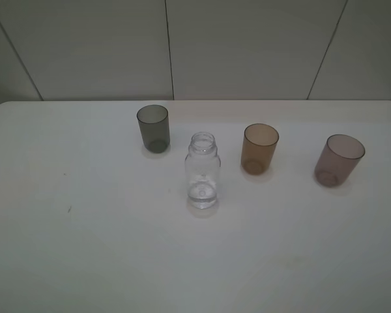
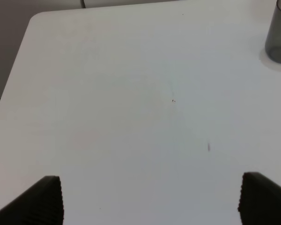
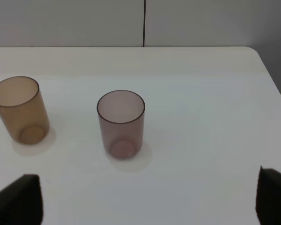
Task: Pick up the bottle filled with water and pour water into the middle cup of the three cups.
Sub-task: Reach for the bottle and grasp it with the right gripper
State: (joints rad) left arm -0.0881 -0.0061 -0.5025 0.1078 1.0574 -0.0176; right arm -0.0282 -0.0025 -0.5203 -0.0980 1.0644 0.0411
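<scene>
The left claw (image 2: 152, 201) is spread wide: its two dark fingers (image 2: 42, 201) sit at opposite edges of the left wrist view, with only bare white table (image 2: 131, 117) between them, and they pinch and touch nothing. The right claw (image 3: 145, 199) is spread just as wide and also grips nothing. Ahead of it the pink cup (image 3: 121, 123) stands upright, well clear of the fingers, with the amber cup (image 3: 21, 110) beside it. From the high camera the bottle (image 1: 202, 173) stands upright and uncapped near the middle of the table (image 1: 85, 248), free of both claws. It stands in front of the row of cups, in the gap between the grey cup (image 1: 154, 128) and the amber cup (image 1: 259, 149), apart from each. The pink cup (image 1: 339, 160) ends the row on the right. All three cups are upright and apart.
</scene>
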